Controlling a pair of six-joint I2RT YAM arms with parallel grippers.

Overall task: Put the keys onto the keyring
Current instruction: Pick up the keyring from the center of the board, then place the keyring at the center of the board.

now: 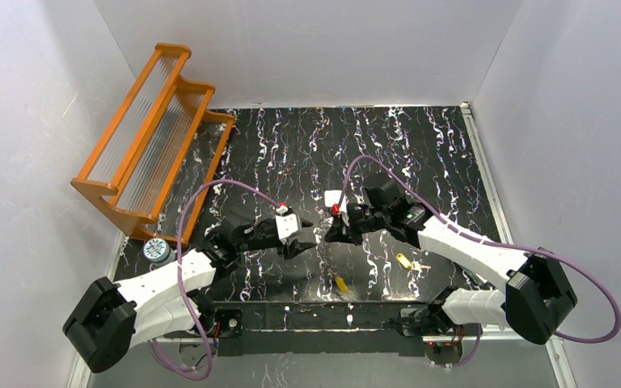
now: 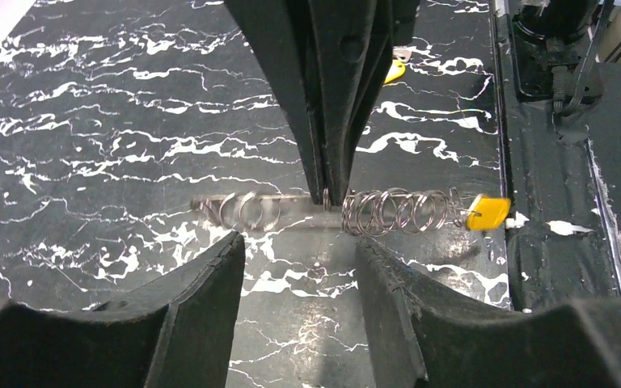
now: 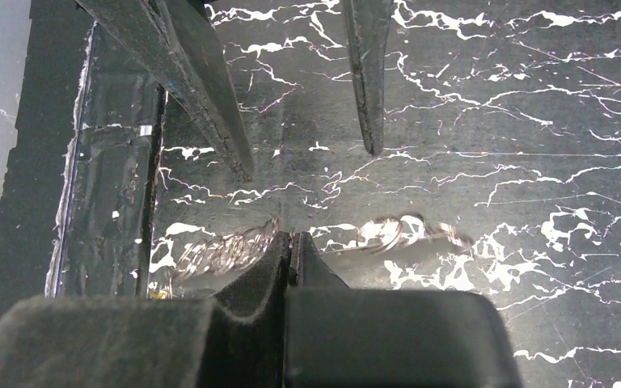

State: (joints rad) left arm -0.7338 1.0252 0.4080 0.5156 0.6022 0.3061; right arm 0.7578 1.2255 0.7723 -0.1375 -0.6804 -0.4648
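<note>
**Entry: keyring and keys, with hazards**

- keyring (image 2: 388, 212): thin wire with springy coils on either side of a bare middle. It appears lifted off the surface (image 2: 89, 121) and lies roughly level.
- right fingers (image 3: 291, 252): mine, closed on the keyring's bare middle in a narrow pinch.
- left fingers (image 1: 307, 234): mine, parted and holding nothing. The tips sit just short of the keyring, one on each side of the pinch.
- first key (image 2: 485, 212): yellow head, on the keyring's end on the side toward my bases. It hangs on the wire, off the surface.
- second key (image 1: 404, 260): on the surface, well apart from the keyring, on my right arm's side.

**Hazards, as I judge them**

1. The pinch is small and the wire thin. A nudge on a coil could swivel the keyring or pull it free.
2. If my left fingers close here, they could strike my right fingers instead of the wire and knock the keyring loose.
3. A squeezed coil may spring out or bend.
4. The second key is tiny and lies flat, so a grasp could skate it away. The first key, on the keyring's end, could be pushed off.
</note>
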